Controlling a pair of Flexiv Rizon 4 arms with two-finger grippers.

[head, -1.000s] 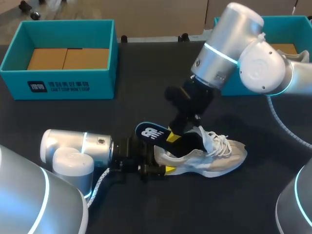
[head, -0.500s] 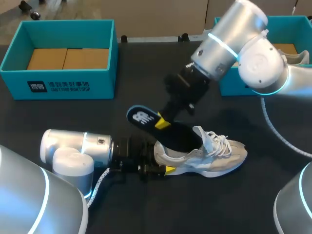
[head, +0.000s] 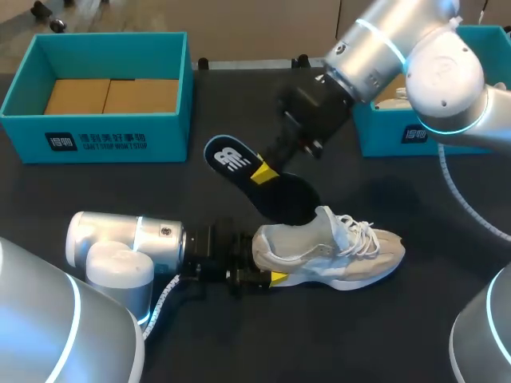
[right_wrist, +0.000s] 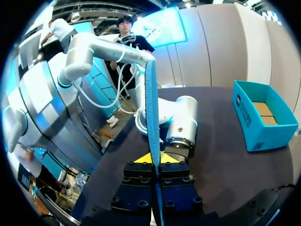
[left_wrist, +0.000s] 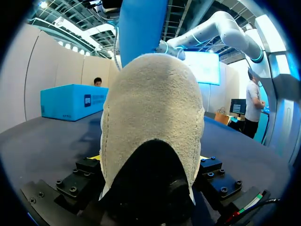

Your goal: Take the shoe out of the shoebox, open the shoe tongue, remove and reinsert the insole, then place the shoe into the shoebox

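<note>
While the left fingers (head: 275, 278) are clamping the shoe (head: 343, 251) by its heel at six o'clock on the bench (head: 239, 104), the right fingers (head: 262, 171) are pinching the insole (head: 286, 199) just above it, toward eleven o'clock. That thin pinch is probably risking a slip, or buckling on reinsertion.

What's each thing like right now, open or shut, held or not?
shoe: on its sole on the table, heel gripped.
insole: held up and tilted, lower end at the shoe's opening.
left gripper: shut on the shoe's heel.
right gripper: shut on the insole.
left shoebox: open, only cardboard inside.
right shoebox: open, partly hidden.
</note>
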